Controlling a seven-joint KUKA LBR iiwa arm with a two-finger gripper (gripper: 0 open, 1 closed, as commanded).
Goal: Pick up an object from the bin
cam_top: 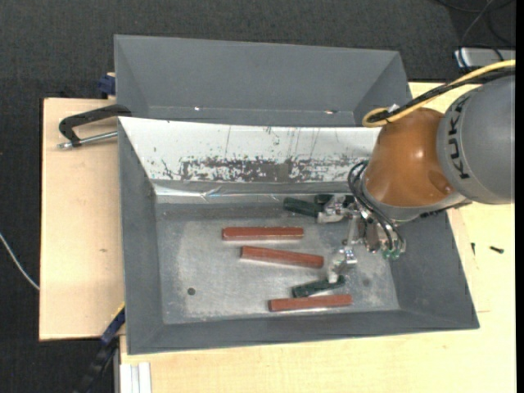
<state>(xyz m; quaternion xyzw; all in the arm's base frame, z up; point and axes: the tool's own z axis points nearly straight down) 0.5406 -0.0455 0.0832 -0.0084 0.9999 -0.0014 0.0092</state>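
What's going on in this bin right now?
The KUKA arm reaches into the grey bin from the right. Its claw is down near the floor on the right side, with a small dark green finger at its end. Three reddish-brown bars lie flat to its left, and the claw's other dark green finger is nearer the back wall. Whether anything is gripped can't be told.

We note the tool point(347, 259) low inside the grey bin point(139, 244). Directly below and left of it is its own dark green lower finger, just beside the nearest brown bar point(309, 304). Further left lie a middle brown bar point(282, 257) and an upper brown bar point(262, 233).
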